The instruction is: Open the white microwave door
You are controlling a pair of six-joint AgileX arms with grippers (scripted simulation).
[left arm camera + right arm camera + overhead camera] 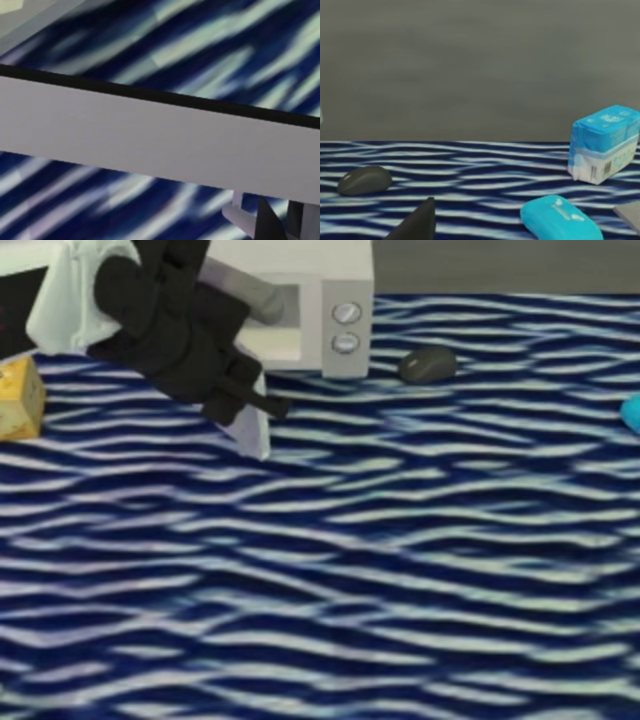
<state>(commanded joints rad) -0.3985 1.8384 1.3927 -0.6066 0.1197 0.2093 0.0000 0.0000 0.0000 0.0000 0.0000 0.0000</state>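
White flat microwave door (258, 430) swung well out; left gripper (272, 405) at its free edge, grip state unclear. Keep pull along hinge arc.

Even, bright light; left wrist view blurred.

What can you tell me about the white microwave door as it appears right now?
The white microwave door is a flat, pale grey-white panel, swung out from the white microwave over the blue wave-patterned cloth. The left gripper is at its free edge. In the left wrist view it shows edge-on as a pale band with a dark rim.
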